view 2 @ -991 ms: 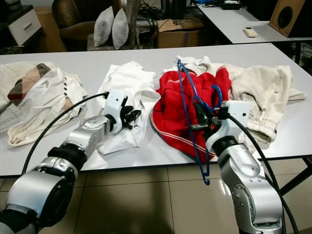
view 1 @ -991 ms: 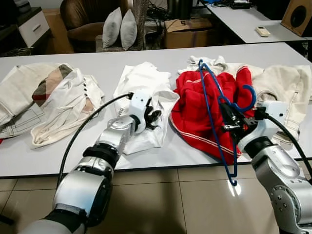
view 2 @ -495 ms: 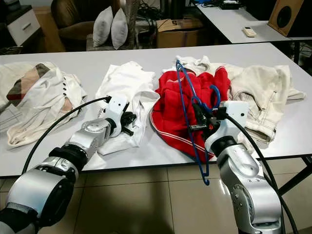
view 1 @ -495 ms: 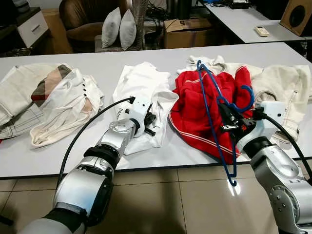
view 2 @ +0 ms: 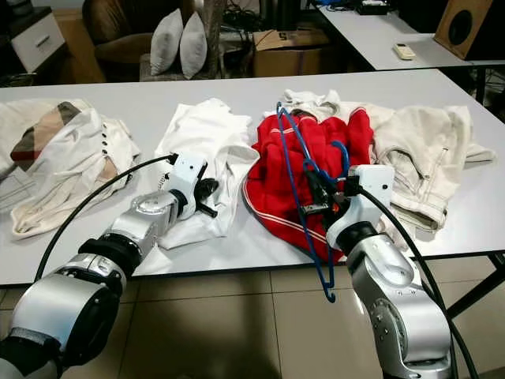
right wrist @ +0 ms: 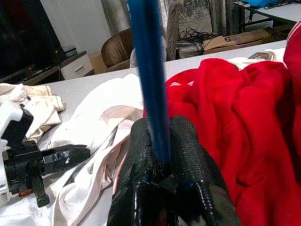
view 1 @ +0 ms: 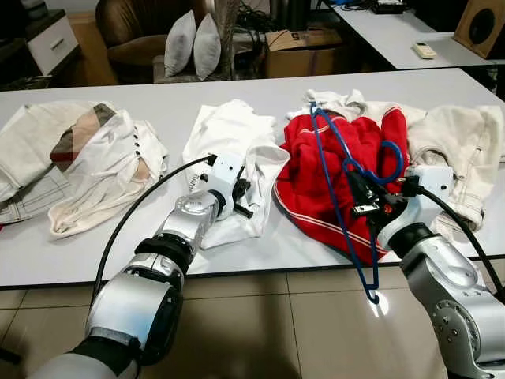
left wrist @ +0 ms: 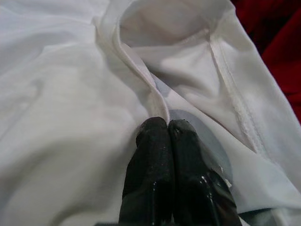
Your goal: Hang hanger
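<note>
A blue wire hanger [view 1: 341, 185] stands tilted over the red garment [view 1: 319, 178] on the white table [view 1: 158, 103], its lower corner hanging past the front edge. My right gripper [view 1: 357, 195] is shut on the hanger's bar; in the right wrist view the fingers [right wrist: 188, 155] pinch the blue bar [right wrist: 149, 70]. My left gripper [view 1: 241, 197] rests on the white shirt [view 1: 233, 142] near its hem. In the left wrist view its fingertips [left wrist: 167, 127] are pressed together against a fold of the white fabric [left wrist: 70, 117].
Cream clothes [view 1: 79, 158] lie at the table's left, and a cream garment [view 1: 461, 142] at the right. Behind the table stand a brown armchair with pillows [view 1: 193, 43], a cardboard box [view 1: 304, 51] and a second table [view 1: 402, 35]. Tiled floor [view 1: 260, 332] lies below.
My right gripper has carried the hanger slightly left and lower over the red garment. My left gripper drew back a little along the white shirt and its fingers came together.
</note>
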Robot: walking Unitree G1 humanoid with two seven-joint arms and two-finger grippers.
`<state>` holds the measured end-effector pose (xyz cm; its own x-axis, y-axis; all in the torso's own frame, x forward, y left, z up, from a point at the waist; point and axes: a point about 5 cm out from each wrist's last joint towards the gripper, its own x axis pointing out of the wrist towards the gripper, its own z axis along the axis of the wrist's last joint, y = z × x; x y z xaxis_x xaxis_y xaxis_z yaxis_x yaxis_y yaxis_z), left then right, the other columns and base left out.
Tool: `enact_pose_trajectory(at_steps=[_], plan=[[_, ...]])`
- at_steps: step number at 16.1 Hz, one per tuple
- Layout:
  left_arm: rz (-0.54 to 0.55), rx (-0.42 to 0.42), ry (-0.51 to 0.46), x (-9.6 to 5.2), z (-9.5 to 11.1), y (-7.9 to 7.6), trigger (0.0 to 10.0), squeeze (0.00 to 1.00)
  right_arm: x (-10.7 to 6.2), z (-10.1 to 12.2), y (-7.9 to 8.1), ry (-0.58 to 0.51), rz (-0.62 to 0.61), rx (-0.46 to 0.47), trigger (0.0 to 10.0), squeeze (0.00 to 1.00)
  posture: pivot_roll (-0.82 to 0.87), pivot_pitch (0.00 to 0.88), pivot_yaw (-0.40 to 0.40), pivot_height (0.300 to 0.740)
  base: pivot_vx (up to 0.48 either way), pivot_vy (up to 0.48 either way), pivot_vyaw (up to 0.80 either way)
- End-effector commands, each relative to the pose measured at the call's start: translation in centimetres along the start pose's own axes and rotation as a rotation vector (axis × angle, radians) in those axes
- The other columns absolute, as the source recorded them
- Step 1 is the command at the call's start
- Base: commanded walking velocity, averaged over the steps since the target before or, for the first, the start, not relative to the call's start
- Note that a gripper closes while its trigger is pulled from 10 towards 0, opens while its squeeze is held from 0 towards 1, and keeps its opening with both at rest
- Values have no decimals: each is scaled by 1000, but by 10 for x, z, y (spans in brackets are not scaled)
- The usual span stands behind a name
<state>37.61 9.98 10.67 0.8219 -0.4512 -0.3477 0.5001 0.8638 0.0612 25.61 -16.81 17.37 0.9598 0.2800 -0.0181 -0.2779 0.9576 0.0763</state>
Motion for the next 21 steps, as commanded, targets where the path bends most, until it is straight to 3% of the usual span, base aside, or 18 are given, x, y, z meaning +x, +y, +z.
enact_pose_trajectory(at_steps=[1, 5, 8, 10, 13, 15, 17, 21], plan=[[7, -48, -54, -2, 9, 8, 0, 0, 1, -1, 2, 8, 12, 23, 10000, 0, -171, 0, 75, 740, 0, 0, 0], [0, -69, -132, -10, 21, 23, 0, 0, -7, -9, 5, 48, 122, 109, 10000, 0, -172, 0, 81, 740, 0, 0, 0], [-18, -17, -183, -18, 34, 35, 0, 0, -15, -15, 14, 90, 260, 211, 10000, 0, -169, 0, 77, 740, 0, 0, 0], [-33, 59, -278, -29, 57, 44, 0, 0, -20, -25, 13, 171, 297, 314, 10000, 0, -151, 0, 51, 740, 0, 0, 0], [-65, 119, -320, -34, 70, 41, 0, 0, -22, -35, 13, 261, 318, 360, 10000, 0, -142, 0, 39, 740, 0, 0, 0], [-156, 190, -328, -38, 74, 31, 0, 0, -15, -42, 10, 288, 278, 431, 10000, 0, -141, 0, 39, 740, 0, 0, 0], [-245, 238, -294, -42, 68, 21, 0, 0, -4, -41, 8, 291, 252, 516, 10000, 0, -139, 0, 49, 740, 0, 0, 0], [-320, 311, -197, -45, 49, 12, 0, 0, 19, -29, 9, 231, 291, 650, 10000, 0, -134, 0, 51, 740, 0, 0, 0]])
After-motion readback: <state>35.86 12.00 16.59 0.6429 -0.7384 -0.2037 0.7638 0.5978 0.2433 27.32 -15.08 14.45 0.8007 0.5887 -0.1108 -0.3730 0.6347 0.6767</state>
